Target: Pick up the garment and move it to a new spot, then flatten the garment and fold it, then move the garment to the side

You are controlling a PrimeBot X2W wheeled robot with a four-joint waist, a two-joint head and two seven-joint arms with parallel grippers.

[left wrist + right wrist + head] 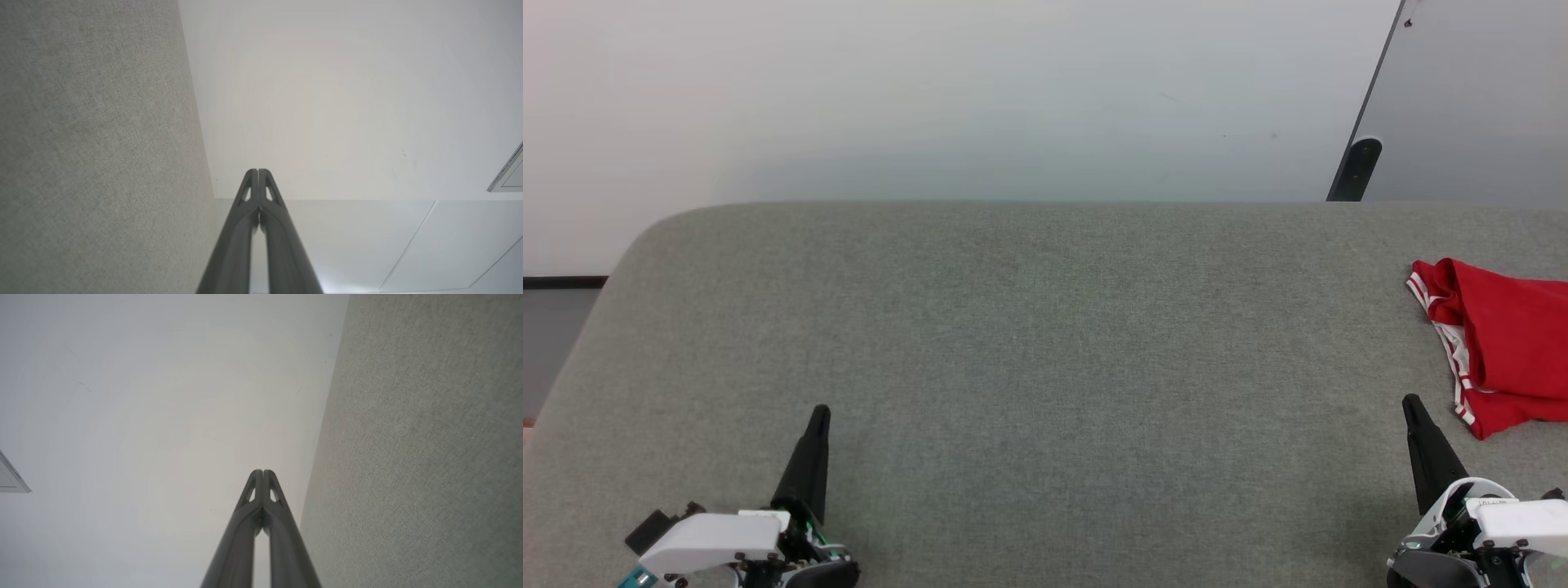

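Observation:
The garment [1507,347], red with white-and-red striped trim, lies folded at the right edge of the grey fabric table [1045,367], partly cut off by the head view's border. My right gripper [1410,405] stands shut at the lower right, its tip just left of and below the garment, apart from it. At the lower left my left gripper [821,412] is shut too, with nothing in it. The left wrist view has its fingertips [258,173] pressed together, and so does the right wrist view [262,474], both against a pale wall.
The table's far edge meets a white wall [980,98]. A grey panel with a dark edge [1356,167] leans at the back right. The table's rounded left corner [645,237] drops off to a dark floor strip.

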